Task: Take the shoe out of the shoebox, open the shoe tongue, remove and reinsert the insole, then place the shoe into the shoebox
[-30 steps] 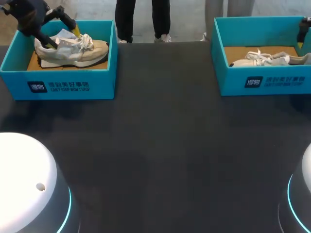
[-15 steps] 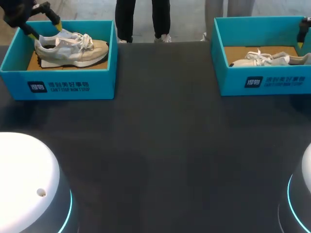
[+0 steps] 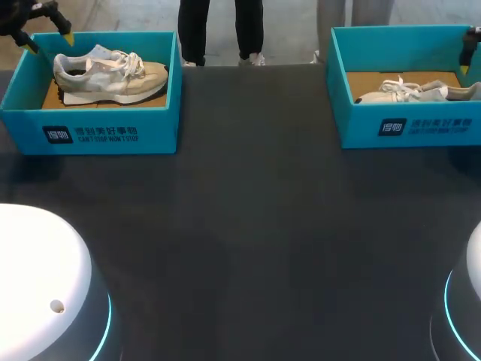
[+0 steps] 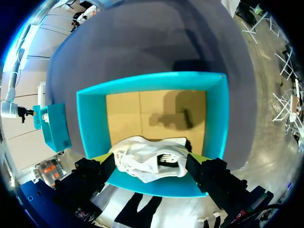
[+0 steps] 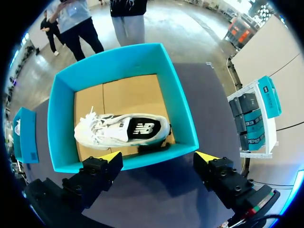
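A teal shoebox (image 3: 90, 124) stands at the table's far left with a beige and white sneaker (image 3: 111, 74) lying sole down inside, toe toward the middle. My left gripper (image 3: 50, 41) hangs open above the box's far left corner, clear of the shoe. In the left wrist view the sneaker's heel (image 4: 151, 160) shows under and between the spread fingers of the left gripper (image 4: 149, 164), untouched. A second teal shoebox (image 3: 406, 124) at the far right holds a white sneaker (image 5: 121, 129). My right gripper (image 5: 159, 159) is open above that box's near wall, holding nothing.
Dark tabletop (image 3: 255, 226) stretches between the two boxes. Both boxes have brown cardboard floors (image 4: 156, 109). The two white arm bases (image 3: 37, 286) stand at the near corners.
My left gripper has drawn away to the far left from the sneaker's heel, leaving the shoe lying in the left box. The right arm has not moved.
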`<action>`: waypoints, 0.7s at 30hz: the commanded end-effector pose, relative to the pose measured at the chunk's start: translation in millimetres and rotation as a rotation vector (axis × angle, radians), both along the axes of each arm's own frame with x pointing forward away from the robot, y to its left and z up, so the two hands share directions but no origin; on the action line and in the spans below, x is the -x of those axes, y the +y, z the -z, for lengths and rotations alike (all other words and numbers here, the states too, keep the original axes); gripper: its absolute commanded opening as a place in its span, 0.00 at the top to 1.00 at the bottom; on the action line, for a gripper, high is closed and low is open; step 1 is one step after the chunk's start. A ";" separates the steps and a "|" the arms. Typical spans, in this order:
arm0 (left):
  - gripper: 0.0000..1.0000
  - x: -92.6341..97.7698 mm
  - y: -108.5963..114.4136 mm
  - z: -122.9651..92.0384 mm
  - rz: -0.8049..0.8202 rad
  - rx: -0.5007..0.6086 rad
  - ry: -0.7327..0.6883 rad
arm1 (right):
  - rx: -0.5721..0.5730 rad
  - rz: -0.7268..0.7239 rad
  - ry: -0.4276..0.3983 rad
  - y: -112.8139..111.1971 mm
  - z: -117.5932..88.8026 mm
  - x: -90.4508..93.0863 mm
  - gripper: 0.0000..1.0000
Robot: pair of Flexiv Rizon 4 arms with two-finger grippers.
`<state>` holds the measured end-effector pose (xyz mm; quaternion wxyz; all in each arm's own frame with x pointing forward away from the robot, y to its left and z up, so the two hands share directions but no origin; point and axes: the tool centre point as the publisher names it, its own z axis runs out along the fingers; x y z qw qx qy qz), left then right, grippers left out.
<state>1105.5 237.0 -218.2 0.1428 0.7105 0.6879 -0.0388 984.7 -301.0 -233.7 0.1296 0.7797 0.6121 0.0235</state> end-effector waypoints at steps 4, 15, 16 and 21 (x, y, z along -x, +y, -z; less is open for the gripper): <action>0.00 -30.5 28.1 17.8 0.048 -0.056 0.121 | -0.002 -0.001 -0.002 -0.2 0.4 0.7 0.00; 0.00 -50.9 54.7 30.7 0.091 -0.137 0.178 | -0.002 -0.001 -0.002 -0.2 0.4 0.7 0.00; 0.00 -52.6 56.3 31.9 0.094 -0.142 0.178 | -0.002 -0.001 -0.002 -0.2 0.4 0.7 0.00; 0.00 -59.2 59.1 36.4 0.113 -0.151 0.176 | -0.002 -0.001 -0.002 -0.2 0.4 0.7 0.00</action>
